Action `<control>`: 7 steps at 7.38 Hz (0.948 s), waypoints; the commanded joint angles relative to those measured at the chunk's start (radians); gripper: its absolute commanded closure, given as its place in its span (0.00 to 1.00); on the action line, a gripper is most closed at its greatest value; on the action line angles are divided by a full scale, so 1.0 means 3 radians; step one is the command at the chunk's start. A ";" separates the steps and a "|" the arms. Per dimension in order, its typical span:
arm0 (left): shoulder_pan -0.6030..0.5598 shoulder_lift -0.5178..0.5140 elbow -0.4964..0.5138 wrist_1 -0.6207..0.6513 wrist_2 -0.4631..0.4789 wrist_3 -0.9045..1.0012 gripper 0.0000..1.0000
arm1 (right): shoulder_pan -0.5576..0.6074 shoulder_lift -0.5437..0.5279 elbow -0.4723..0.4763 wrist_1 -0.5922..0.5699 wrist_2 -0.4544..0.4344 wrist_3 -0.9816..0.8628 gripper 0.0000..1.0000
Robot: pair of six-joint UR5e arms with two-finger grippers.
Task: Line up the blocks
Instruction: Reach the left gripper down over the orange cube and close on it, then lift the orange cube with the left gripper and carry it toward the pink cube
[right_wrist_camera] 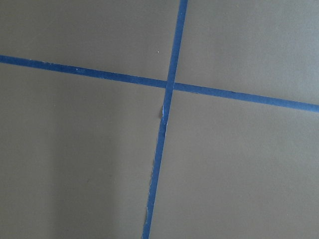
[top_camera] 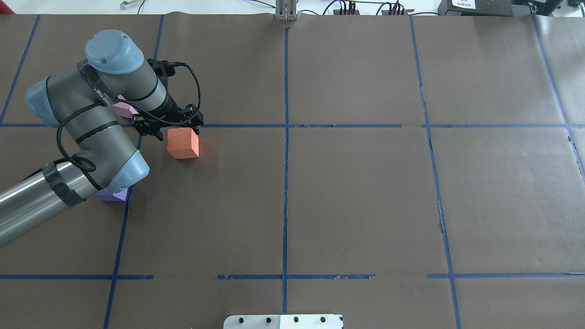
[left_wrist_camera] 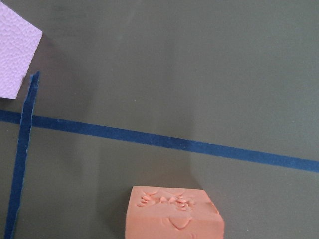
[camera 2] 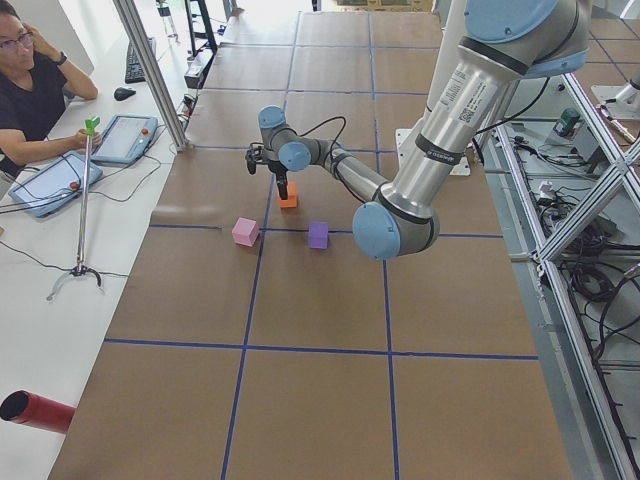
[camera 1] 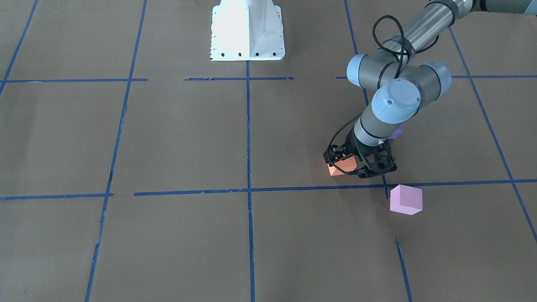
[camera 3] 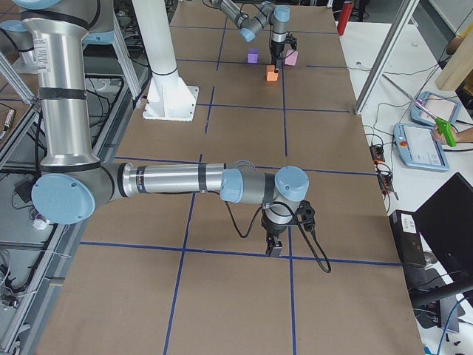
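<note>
There are three blocks: one orange block (top_camera: pixel 183 143), one pink block (camera 1: pixel 405 199) and one purple block (camera 2: pixel 318 235), all near ten o'clock on the one table (top_camera: pixel 356 192) seen from above. There are two arms, a left arm (top_camera: pixel 82 132) and a right arm (camera 3: pixel 170 180), and two grippers, the left gripper (top_camera: pixel 177 130) and the right gripper (camera 3: pixel 274 248). There is also one white base (camera 1: pixel 247 31), one person (camera 2: pixel 30 90) and two tablets (camera 2: pixel 125 138).

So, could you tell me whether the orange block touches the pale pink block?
Apart. The left wrist view shows the orange block and the pale pink block with a blue tape line lying between them.
</note>
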 commanded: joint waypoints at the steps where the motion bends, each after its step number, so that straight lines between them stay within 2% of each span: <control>1: 0.0071 0.0000 0.0067 -0.0070 0.0007 -0.0006 0.00 | 0.0000 -0.0003 0.0000 0.0000 0.0000 0.0000 0.00; 3: 0.0102 0.0025 0.0088 -0.0197 0.0114 -0.0006 0.00 | 0.0000 -0.0003 0.0000 0.0000 0.0000 0.0000 0.00; 4: 0.0102 0.0046 0.0088 -0.0248 0.0114 0.0009 0.11 | 0.0000 -0.0003 0.0000 0.0000 0.0000 0.0000 0.00; 5: 0.0097 0.0046 0.0083 -0.0254 0.0114 0.0015 0.53 | 0.0000 0.0002 0.0000 0.0000 0.0000 0.0000 0.00; 6: 0.0097 0.0046 0.0078 -0.0284 0.0114 0.0020 0.68 | 0.0000 -0.0003 0.0000 0.0000 0.0000 0.0000 0.00; 7: 0.0082 0.0051 0.0053 -0.0315 0.0119 0.0020 0.78 | -0.0005 0.0002 0.0000 0.0000 0.0000 0.0000 0.00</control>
